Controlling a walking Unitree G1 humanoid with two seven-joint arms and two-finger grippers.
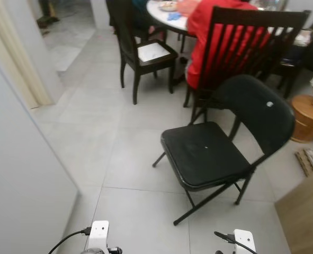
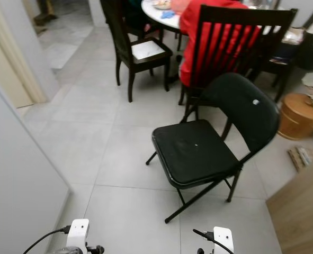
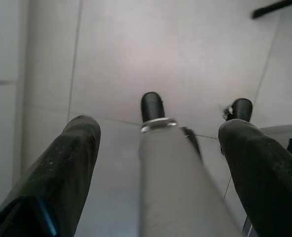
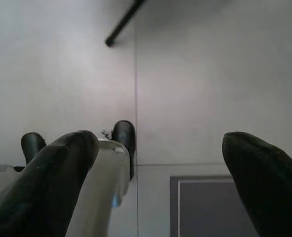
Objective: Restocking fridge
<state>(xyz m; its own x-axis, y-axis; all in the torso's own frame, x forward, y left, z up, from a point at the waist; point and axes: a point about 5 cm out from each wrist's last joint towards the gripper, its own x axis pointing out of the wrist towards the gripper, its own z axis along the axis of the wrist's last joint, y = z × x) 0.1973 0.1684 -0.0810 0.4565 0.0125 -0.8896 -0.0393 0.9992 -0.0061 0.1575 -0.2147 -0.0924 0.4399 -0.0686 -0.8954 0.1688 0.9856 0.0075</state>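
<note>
A plate of food is in sight on the table ahead. A tall white panel (image 1: 18, 174), either a wall or an appliance side, rises close on my left. Both arms hang low, their white wrist parts showing at the bottom edge: left arm (image 1: 98, 235), right arm (image 1: 243, 241). In the left wrist view my left gripper (image 3: 159, 126) is open over the grey tiled floor, with nothing between its fingers (image 3: 62, 168). The right gripper (image 4: 161, 140) is open too, holding nothing, with my own silver leg (image 4: 104, 182) below it.
A black folding chair (image 1: 209, 153) stands just ahead on the grey tiles. Behind it a person in red (image 1: 209, 26) sits on a dark wooden chair at a white table (image 1: 161, 11). A round wooden box (image 1: 307, 116) and a wooden cabinet (image 1: 304, 217) are on the right.
</note>
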